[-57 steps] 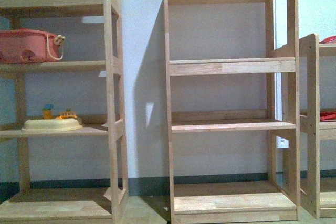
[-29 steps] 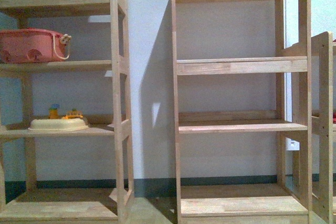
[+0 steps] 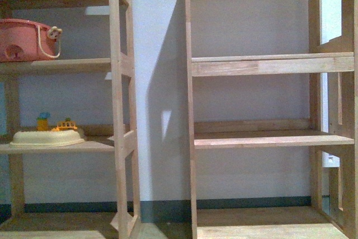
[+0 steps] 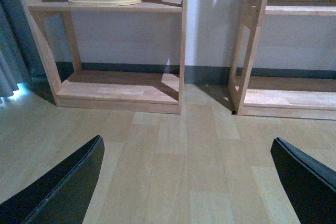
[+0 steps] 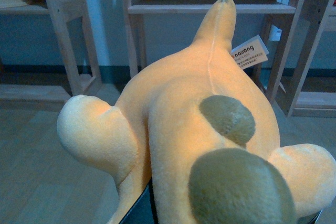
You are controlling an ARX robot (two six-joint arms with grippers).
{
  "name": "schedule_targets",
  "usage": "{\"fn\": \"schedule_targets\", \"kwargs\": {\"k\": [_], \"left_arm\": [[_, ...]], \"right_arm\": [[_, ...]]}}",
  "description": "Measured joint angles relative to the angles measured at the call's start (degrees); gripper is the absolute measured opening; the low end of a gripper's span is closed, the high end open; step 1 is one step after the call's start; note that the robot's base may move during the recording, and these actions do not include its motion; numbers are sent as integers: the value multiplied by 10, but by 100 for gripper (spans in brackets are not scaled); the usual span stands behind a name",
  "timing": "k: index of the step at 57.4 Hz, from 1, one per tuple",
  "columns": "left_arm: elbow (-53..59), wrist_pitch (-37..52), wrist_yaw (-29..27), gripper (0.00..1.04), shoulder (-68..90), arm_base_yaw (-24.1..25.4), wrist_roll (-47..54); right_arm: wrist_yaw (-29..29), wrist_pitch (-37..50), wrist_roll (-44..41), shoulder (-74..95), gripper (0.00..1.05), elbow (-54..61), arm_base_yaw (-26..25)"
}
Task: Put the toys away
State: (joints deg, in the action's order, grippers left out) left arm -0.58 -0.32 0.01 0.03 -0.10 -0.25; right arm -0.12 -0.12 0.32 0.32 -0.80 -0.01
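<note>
The orange-yellow plush animal (image 5: 194, 114) fills the right wrist view, with grey-green pads on its paws and a white tag at its far end. My right gripper (image 5: 210, 213) is shut on the plush animal and holds it above the wood floor; its jaws are almost wholly hidden under the plush. My left gripper (image 4: 189, 182) is open and empty, its two dark fingertips (image 4: 63, 187) wide apart over bare floor. Neither gripper nor the plush shows in the front view.
Two wooden shelf units stand ahead against the wall: the left one (image 3: 120, 104) holds a pink basket (image 3: 22, 40) and a cream tray with small toys (image 3: 45, 137); the right one (image 3: 268, 65) has bare shelves. Another shelf frame edge (image 3: 349, 110) is at far right.
The front view has drawn closer to the shelves and shifted; both units look larger and the top shelf toys have left the frame.
</note>
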Motion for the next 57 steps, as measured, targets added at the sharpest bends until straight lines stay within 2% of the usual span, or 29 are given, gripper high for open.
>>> {"fn": "schedule_targets", "kwargs": {"k": [57], "left_arm": [[0,0,0,99,0,0,0]], "right_arm": [[-1,0,0,0,11,0,0]]}}
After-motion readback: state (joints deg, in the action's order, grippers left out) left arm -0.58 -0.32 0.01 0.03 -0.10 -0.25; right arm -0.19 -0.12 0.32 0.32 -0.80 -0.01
